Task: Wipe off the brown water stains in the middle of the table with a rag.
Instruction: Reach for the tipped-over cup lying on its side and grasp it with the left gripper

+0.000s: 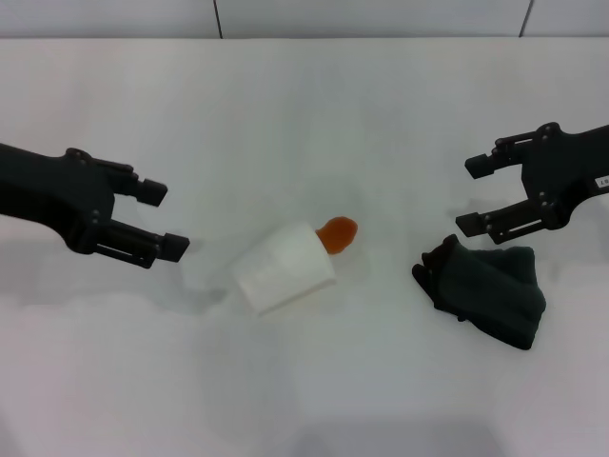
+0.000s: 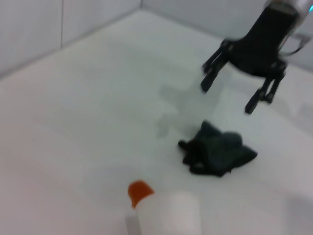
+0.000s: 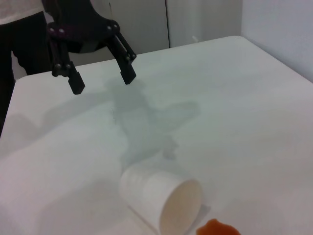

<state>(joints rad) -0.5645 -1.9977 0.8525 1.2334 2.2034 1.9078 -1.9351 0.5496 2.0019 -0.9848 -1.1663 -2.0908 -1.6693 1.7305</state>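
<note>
The orange-brown stain (image 1: 337, 233) lies near the middle of the white table (image 1: 304, 105), right at the mouth of a tipped white paper cup (image 1: 283, 268). The stain also shows in the left wrist view (image 2: 139, 191) and the right wrist view (image 3: 217, 228). The dark green rag (image 1: 485, 288) lies bunched on the table at the right, also seen in the left wrist view (image 2: 215, 152). My right gripper (image 1: 471, 195) hovers open and empty just above and behind the rag. My left gripper (image 1: 166, 219) is open and empty at the left, apart from the cup.
The cup lies on its side, also in the left wrist view (image 2: 168, 213) and the right wrist view (image 3: 161, 200). A wall runs behind the table's far edge. A person in dark clothes (image 3: 24, 44) stands beyond the table in the right wrist view.
</note>
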